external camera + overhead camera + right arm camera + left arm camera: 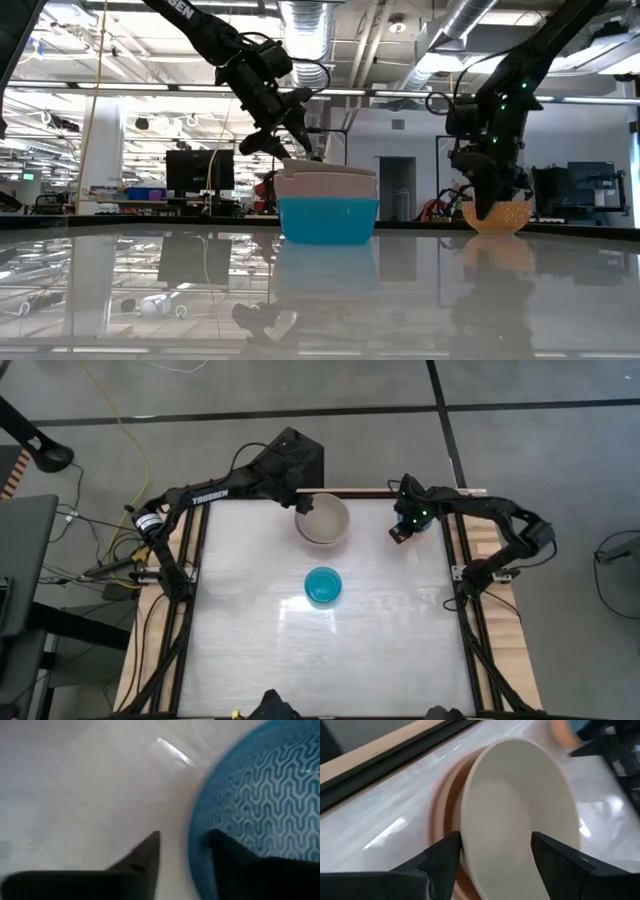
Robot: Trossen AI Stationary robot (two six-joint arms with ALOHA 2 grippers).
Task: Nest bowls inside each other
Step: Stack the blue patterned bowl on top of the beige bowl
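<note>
Three larger bowls sit nested at the table's far middle, the grey-beige bowl (520, 805) on top, inside a salmon-pink one (451, 795). My left gripper (495, 850) hovers open just above the stack's (322, 520) left rim. A teal-blue bowl (323, 587) rests alone on its base at the table's centre. At the far right a light blue bowl with an orange outside (497, 217) sits on the table. My right gripper (185, 837) points down into it, open, with the rim between its fingers. My right gripper straddles the light blue bowl's rim (192, 855) from above, one finger inside the bowl and one outside. The outer finger (145, 855) stands off the wall with a gap. Whether the inner finger touches the inside wall, I cannot tell. The bowl rests upright on the table.
A black box (297, 452) stands just beyond the far edge behind the stack. Dark frame rails (185, 610) run along the table's left and right sides. The near half of the table (320, 670) is bare surface.
</note>
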